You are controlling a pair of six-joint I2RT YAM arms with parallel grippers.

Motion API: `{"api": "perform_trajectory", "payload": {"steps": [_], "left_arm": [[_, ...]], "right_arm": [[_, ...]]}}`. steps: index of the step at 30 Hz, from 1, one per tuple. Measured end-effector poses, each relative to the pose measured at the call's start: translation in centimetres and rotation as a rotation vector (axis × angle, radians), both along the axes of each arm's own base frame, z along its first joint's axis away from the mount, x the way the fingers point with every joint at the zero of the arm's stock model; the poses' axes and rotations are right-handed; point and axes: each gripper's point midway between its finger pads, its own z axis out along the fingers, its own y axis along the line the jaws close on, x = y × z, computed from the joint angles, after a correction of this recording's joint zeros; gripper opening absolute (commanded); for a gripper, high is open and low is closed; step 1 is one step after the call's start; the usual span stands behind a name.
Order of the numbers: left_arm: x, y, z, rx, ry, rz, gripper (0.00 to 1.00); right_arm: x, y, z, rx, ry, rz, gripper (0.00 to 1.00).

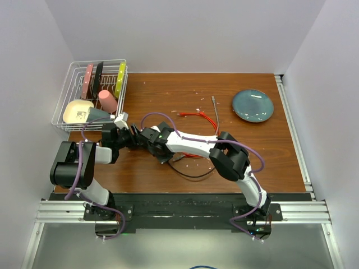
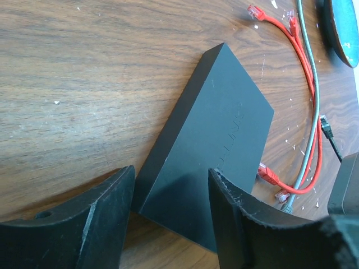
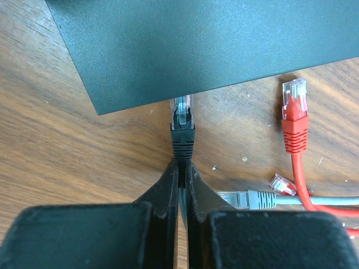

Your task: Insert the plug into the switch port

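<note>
Top view: the left gripper [image 1: 130, 137] and right gripper [image 1: 150, 143] meet on the table [image 1: 252, 151] near the dish rack [image 1: 98, 61].

Left wrist view: the fingers [image 2: 106, 196] straddle a corner of the black box [image 2: 219, 129]; whether they are gripping it is unclear.

Right wrist view: the gripper is clenched behind the black plug [image 3: 182, 126], whose clear tip touches the box's edge.

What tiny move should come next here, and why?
Probably ease the right gripper forward: it pinches the plug by its tail, and the clear tip meets the box at its edge. The port itself is hidden, so go gently. The left gripper straddles the box's corner.
</note>
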Motion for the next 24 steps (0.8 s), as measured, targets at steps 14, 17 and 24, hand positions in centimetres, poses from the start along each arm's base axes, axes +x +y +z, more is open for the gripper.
{"api": "perform_trajectory", "payload": {"steps": [14, 17, 24], "left_arm": [[0.0, 0.1, -0.4, 0.002, 0.014, 0.004, 0.49], [0.0, 0.1, -0.4, 0.002, 0.017, 0.003, 0.50], [0.0, 0.0, -0.4, 0.001, 0.017, 0.002, 0.51]], "right_arm": [[-0.5, -0.1, 0.0, -0.018, -0.017, 0.007, 0.00], [-0.8, -0.4, 0.0, -0.021, -0.015, 0.007, 0.00], [-1.5, -0.7, 0.0, -0.029, -0.012, 0.017, 0.00]]}}
